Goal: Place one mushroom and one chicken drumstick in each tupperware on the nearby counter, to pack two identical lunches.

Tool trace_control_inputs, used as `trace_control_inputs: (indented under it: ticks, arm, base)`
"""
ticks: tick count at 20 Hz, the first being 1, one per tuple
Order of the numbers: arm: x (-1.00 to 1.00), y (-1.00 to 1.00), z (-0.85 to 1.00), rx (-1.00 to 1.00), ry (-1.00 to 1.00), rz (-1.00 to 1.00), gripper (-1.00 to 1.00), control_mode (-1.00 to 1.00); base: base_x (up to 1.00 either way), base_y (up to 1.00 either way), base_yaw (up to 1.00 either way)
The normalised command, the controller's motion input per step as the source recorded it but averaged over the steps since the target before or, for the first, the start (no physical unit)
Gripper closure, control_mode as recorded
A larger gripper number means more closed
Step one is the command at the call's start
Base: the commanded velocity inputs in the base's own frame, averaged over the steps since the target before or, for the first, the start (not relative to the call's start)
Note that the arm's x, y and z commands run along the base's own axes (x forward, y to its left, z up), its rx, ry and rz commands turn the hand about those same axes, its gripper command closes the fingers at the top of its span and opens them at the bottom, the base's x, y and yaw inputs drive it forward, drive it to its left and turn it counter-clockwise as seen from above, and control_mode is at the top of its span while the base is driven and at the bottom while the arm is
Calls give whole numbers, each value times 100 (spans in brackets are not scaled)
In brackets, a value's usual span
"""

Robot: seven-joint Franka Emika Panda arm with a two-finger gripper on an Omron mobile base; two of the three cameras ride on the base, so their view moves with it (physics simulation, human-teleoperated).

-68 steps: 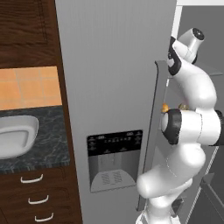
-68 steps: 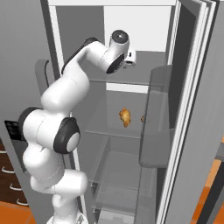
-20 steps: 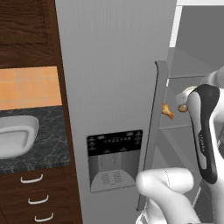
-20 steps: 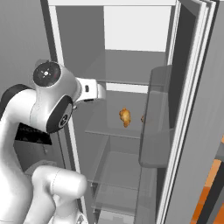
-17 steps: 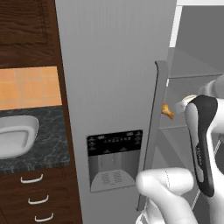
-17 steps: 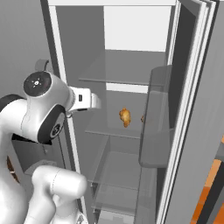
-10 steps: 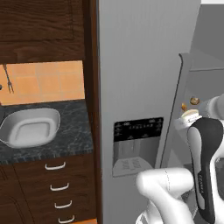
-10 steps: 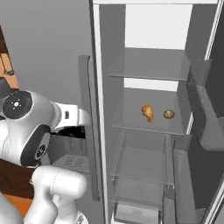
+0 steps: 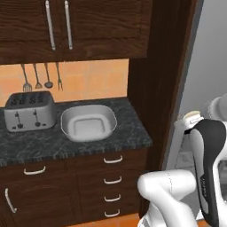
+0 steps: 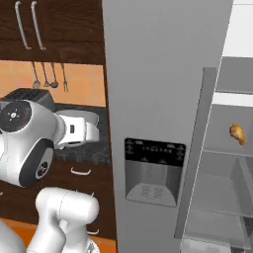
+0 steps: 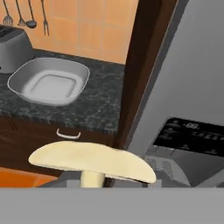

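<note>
From the hand camera I saw the mushroom (image 11: 91, 161) right at the hand, its tan cap across the bottom and the stem pointing down between the fingers, so the hand was pinching it. The rounded tupperware (image 9: 88, 123) sat on the black surface (image 9: 128, 133) just right of the silver toaster (image 9: 30, 111). A chicken drumstick (image 10: 237, 133) lay on a shelf in the open fridge (image 10: 163, 74) at far right.

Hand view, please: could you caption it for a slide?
Mushroom in the gripper, facing a tupperware on the counter.
</note>
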Motion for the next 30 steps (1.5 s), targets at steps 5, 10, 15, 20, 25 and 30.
trace_control_inputs:
  ticks: [5,10,15,20,25,30]
  arm:
    - [0,0,0,0,0,0,100,100]
    - [0,0,0,0,0,0,100,100]
    - [0,0,0,0,0,0,100,100]
    - [0,0,0,0,0,0,100,100]
    - [0,0,0,0,0,0,100,100]
    - [0,0,0,0,0,0,100,100]
  base:
    - [-15,100,0]
    - [0,100,0]
    - [0,100,0]
    - [0,100,0]
    - [3,100,0]
    - [50,93,1]
